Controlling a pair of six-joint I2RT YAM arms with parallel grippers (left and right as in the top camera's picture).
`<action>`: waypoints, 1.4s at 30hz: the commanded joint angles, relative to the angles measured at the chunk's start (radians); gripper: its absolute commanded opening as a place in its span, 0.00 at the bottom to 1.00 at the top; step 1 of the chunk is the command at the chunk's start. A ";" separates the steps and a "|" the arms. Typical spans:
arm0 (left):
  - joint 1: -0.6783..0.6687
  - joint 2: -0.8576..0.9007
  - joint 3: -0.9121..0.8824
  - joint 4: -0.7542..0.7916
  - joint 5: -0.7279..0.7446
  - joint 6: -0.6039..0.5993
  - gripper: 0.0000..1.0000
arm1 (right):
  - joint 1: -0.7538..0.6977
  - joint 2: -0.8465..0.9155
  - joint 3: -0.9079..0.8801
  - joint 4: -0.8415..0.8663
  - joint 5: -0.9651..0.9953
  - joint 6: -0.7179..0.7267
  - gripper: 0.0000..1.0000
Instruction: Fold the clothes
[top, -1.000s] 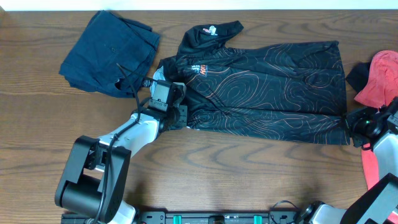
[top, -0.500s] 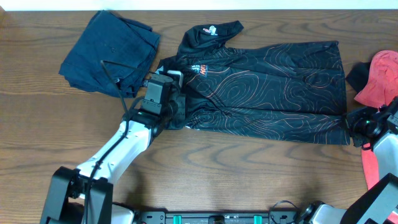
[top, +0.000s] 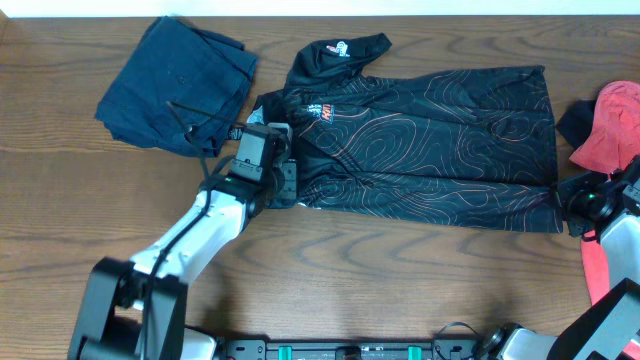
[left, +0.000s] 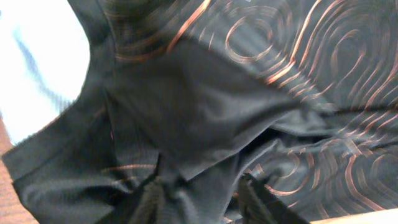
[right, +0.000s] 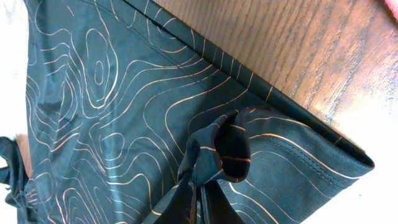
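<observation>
The clothes, a black jersey (top: 430, 140) with thin orange contour lines, lie spread flat across the middle of the table. My left gripper (top: 272, 140) is over the jersey's left end, by the sleeve. In the left wrist view its fingers (left: 149, 202) stand apart, and a loose fold of the jersey (left: 311, 74) lies between them. My right gripper (top: 572, 200) is at the jersey's lower right corner. In the right wrist view that gripper (right: 199, 196) is shut on a bunched pinch of the jersey's hem (right: 217, 149).
A folded navy-blue garment (top: 175, 85) lies at the back left, just beyond the left arm. A coral-red garment (top: 610, 125) lies at the right edge, behind the right gripper. Bare wood table (top: 400, 280) runs along the front.
The left arm reached up over the jersey's left end. Its fingers closed and have parted again. The right gripper has not moved.
</observation>
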 joint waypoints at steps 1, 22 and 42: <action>-0.002 0.076 0.005 0.011 -0.010 -0.006 0.46 | 0.008 0.005 0.009 0.002 0.014 0.010 0.03; -0.002 0.094 0.014 0.084 0.040 -0.013 0.06 | 0.010 0.005 0.009 0.002 0.014 0.010 0.03; -0.002 -0.021 0.025 0.038 0.039 -0.001 0.08 | 0.010 0.005 0.009 0.005 0.014 0.010 0.03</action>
